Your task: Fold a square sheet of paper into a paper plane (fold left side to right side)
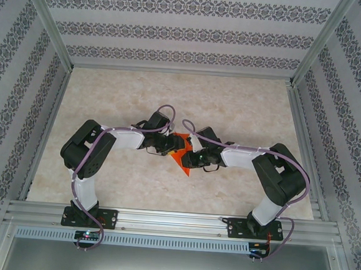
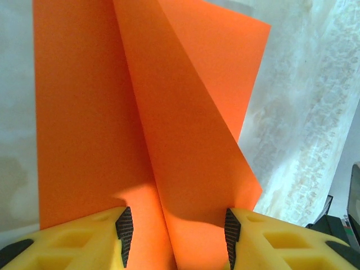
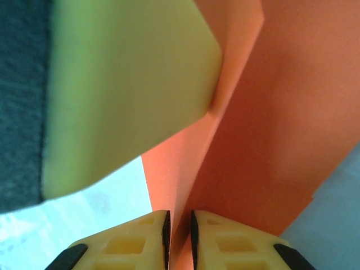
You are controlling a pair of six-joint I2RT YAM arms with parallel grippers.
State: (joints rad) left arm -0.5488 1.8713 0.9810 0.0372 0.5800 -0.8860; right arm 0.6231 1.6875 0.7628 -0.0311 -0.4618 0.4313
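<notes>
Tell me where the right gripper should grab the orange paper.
Probably the upstanding crease of the orange paper, from its near end: the right gripper lines up with that ridge, while the rest seems flat on the table, offering no edge.

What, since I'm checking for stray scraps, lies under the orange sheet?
Pale marbled table shows around the orange sheet, so the sheet seems to lie on it. Anything directly beneath is hidden by the folded paper, the left hand and the right hand.
</notes>
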